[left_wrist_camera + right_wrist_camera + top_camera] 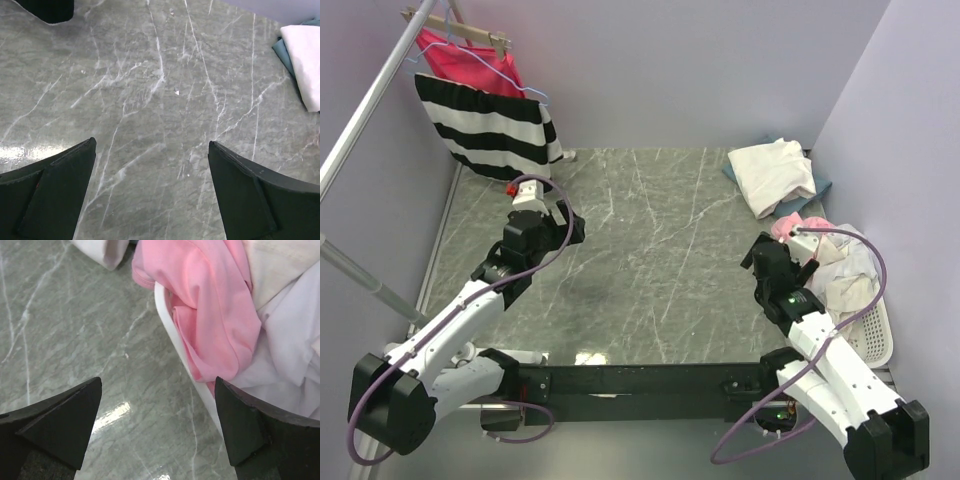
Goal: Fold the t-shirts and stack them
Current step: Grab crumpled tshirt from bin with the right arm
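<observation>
Both grippers are empty, so you are at the start of a fresh shirt. The left gripper (151,147) hangs over the bare worktop (650,260) toward its left edge, jaws spread as wide as they go and nothing between them. The right gripper (158,385) is just as wide and just as empty, and it hovers beside the near left rim of the basket (880,335) at the worktop's right edge.

The pink tee (210,305) spills over that rim, just ahead of the right fingers. Cream tees (285,340) are heaped behind it in the basket. At the far right corner a white tee (772,172) lies folded on top of a blue one (817,185), so the stack looks begun.

Your next move is probably the pink tee. Bring the right gripper forward and down onto the fold draped over the rim, and pinch cloth only, not the plastic. Lift high enough that the hem clears the basket and the cream tees do not drag out with it. Then carry it to the middle of the worktop, where the left arm can help spread it.
</observation>
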You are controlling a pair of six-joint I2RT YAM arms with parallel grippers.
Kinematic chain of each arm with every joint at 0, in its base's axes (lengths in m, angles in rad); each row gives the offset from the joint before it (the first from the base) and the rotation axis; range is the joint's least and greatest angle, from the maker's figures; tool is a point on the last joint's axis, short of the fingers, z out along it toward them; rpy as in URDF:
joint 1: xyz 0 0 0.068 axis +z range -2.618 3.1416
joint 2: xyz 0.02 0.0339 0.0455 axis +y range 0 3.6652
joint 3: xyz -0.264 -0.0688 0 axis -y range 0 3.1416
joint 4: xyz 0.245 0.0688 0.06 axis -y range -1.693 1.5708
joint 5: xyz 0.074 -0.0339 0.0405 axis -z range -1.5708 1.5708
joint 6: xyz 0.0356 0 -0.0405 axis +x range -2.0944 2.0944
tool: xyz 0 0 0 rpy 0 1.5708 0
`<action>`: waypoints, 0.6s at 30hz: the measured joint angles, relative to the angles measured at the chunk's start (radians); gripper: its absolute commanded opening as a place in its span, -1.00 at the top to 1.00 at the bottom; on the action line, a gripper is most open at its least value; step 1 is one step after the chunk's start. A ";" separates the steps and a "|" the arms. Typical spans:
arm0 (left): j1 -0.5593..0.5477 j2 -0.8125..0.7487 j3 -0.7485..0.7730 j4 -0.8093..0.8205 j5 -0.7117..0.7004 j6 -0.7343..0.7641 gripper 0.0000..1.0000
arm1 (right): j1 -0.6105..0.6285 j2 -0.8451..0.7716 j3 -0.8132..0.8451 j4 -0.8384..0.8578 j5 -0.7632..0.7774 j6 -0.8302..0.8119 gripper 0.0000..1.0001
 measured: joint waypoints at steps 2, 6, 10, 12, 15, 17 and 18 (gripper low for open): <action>-0.002 0.011 0.000 -0.001 -0.001 0.000 -0.99 | -0.009 0.013 0.002 -0.003 0.010 0.004 -0.99; -0.002 0.013 0.000 0.000 0.000 0.000 -0.99 | -0.046 0.029 0.011 -0.036 0.031 0.026 -0.99; -0.002 0.013 0.000 0.000 0.014 0.000 -0.99 | -0.142 0.053 0.057 -0.105 0.053 0.063 -0.99; -0.002 0.013 0.000 0.000 0.018 0.000 -0.99 | -0.169 0.058 0.085 -0.142 0.078 0.078 -0.99; -0.002 0.013 0.000 0.001 0.024 -0.001 -0.99 | -0.184 0.054 0.117 -0.183 0.108 0.092 -0.99; -0.002 0.013 0.000 0.000 0.031 -0.003 -0.99 | -0.194 0.053 0.127 -0.209 0.117 0.111 -0.99; -0.002 0.013 0.000 0.000 0.035 -0.003 -0.99 | -0.207 0.053 0.127 -0.216 0.121 0.115 -0.99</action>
